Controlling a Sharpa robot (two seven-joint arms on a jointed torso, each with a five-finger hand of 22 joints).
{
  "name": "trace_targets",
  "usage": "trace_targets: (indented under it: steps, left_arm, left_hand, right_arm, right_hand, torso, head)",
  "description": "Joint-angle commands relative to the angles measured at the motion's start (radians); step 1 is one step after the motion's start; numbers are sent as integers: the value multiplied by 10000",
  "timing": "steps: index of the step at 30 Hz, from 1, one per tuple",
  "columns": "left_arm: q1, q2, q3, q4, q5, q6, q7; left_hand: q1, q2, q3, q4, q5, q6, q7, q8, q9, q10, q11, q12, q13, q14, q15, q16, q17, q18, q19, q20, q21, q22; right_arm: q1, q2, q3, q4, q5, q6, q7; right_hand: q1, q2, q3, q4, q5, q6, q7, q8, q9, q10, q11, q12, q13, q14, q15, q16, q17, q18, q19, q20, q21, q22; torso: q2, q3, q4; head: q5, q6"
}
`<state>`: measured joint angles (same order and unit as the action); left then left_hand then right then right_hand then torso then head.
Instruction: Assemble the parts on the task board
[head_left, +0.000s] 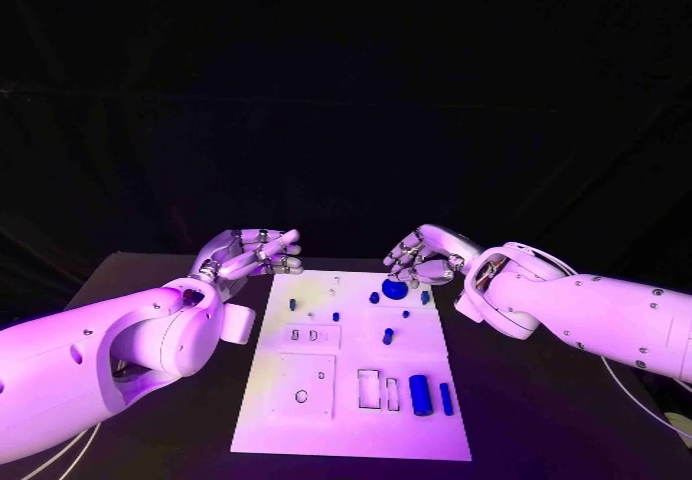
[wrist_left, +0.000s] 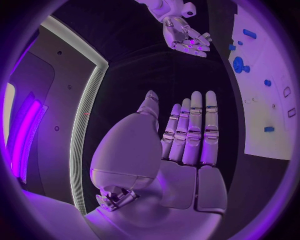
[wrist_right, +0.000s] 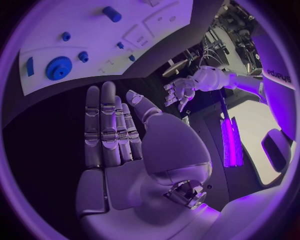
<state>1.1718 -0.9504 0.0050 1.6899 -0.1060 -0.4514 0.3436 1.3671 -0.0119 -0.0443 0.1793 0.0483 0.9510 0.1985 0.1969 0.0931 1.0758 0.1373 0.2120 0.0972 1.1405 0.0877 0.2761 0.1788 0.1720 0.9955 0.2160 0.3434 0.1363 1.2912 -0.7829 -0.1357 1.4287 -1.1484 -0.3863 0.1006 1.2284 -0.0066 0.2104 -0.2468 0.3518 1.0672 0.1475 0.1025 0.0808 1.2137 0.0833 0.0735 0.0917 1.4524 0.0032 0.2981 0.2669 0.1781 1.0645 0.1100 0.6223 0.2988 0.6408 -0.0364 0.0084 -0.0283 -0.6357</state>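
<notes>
Board (head_left: 289, 425) sits mid-counter (head_left: 144, 275), long axis running away from the robot. Gear (head_left: 394, 289) on the board near its far right corner; small peg (head_left: 374, 297) just beside it toward the board's middle, another small part (head_left: 426, 297) at the right edge beside the gear. Peg (head_left: 291, 303) near the far left edge. Small part (head_left: 388, 336) at board centre. Large cylinder (head_left: 420, 394) and slim bar (head_left: 446, 398) side by side near the near right corner, bar closest to the right edge. Left hand (head_left: 257, 252) above the counter off the far left corner; right hand (head_left: 421, 262) over the far right corner, above the gear. Both hands empty, fingers apart.
</notes>
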Motion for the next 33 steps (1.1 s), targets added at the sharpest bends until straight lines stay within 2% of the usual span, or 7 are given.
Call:
trace_targets:
  steps: [1, 8, 9, 11, 14, 23, 33]
  left_arm:
    - [28, -138, 31, 356, -462, 448, 21]
    - [37, -249, 60, 767, -461, 457, 24]
    - [37, -253, 61, 794, -447, 457, 26]
    - [38, -261, 66, 831, -421, 457, 27]
    - [38, -279, 77, 883, -378, 461, 23]
    - [57, -378, 105, 1072, -327, 481, -23]
    - [110, -435, 116, 1249, -229, 482, -58]
  left_hand:
    - [47, 24, -41, -39, 21, 26, 3, -83, -25, 40, 34, -79, -15, 95, 26, 40, 30, 135, 90, 11, 38, -18]
    - [-23, 21, -151, -42, 22, -95, 112, -233, -86, -101, 120, -236, -50, 116, 74, 21, 95, 124, 135, -15, 33, -45]
    - [-26, 23, -155, -42, 21, -99, 115, -238, -88, -107, 123, -243, -52, 113, 77, 18, 97, 124, 135, -15, 31, -47]
    - [-29, 28, -160, -42, 22, -105, 120, -247, -91, -117, 128, -253, -54, 108, 82, 13, 101, 123, 134, -15, 28, -50]
    - [-32, 32, -164, -43, 22, -108, 123, -253, -94, -123, 132, -261, -55, 103, 85, 9, 104, 122, 133, -14, 26, -53]
    - [-36, 39, -169, -42, 22, -114, 127, -263, -98, -133, 137, -272, -58, 94, 90, 2, 107, 121, 131, -14, 22, -57]
    - [-61, 59, -222, -54, 22, -174, 168, -341, -127, -218, 176, -358, -75, 64, 119, -33, 141, 118, 122, -7, -4, -85]
  right_arm:
    - [21, 84, 2, -4, -2731, 445, -1464]
    - [36, 308, 4, -173, -3955, 316, -2206]
    - [36, 336, 4, -179, -4029, 303, -2249]
    - [36, 381, 4, -174, -4123, 301, -2304]
    - [36, 449, 4, -157, -4207, 300, -2344]
    - [31, 649, 4, -237, -4374, 516, -2525]
    - [22, 869, 3, -433, -4460, 690, -2737]
  right_hand:
    - [-94, -158, 31, 97, -73, 31, -29, -105, 4, -181, -11, -102, 28, 509, -43, 264, 338, 54, 249, -74, 96, 42]
    - [-90, -470, 150, 423, -308, -31, -83, -335, 43, -524, -51, 5, 221, 545, -102, 1622, 1555, 65, 1017, -185, 265, 127]
    - [-76, -469, 215, 507, -293, -31, -81, -343, 57, -549, -85, 25, 269, 537, -114, 2031, 1831, -8, 1244, -168, 702, 534]
    - [-52, -550, 334, 643, -295, -54, -102, -355, 79, -609, -79, 50, 358, 557, -105, 2904, 2472, -291, 1801, -185, 2468, 2732]
    - [-7, -657, 511, 808, -287, -60, -113, -352, 113, -664, -61, 77, 465, 502, -104, 4625, 4036, -480, 2045, -184, 3790, 4357]
    - [129, -920, 983, 1231, -264, -49, -97, -345, 199, -804, -32, 89, 664, 472, -63, 7510, 6685, -821, 2553, -109, 6094, 7347]
    - [206, -1021, 1195, 1430, -292, -51, -82, -344, 235, -904, 13, 59, 714, 498, -36, 8493, 7583, -967, 2841, -63, 6859, 8433]
  torso:
    - [367, -115, 37]
    - [699, -216, 118]
    - [743, -233, 119]
    - [823, -257, 135]
    - [902, -283, 155]
    - [1034, -314, 202]
    - [1103, -330, 262]
  head:
    - [-90, 17]
    - [-165, 113]
    - [-164, 117]
    - [-180, 127]
    - [-201, 161]
    - [-252, 178]
    - [-298, 196]
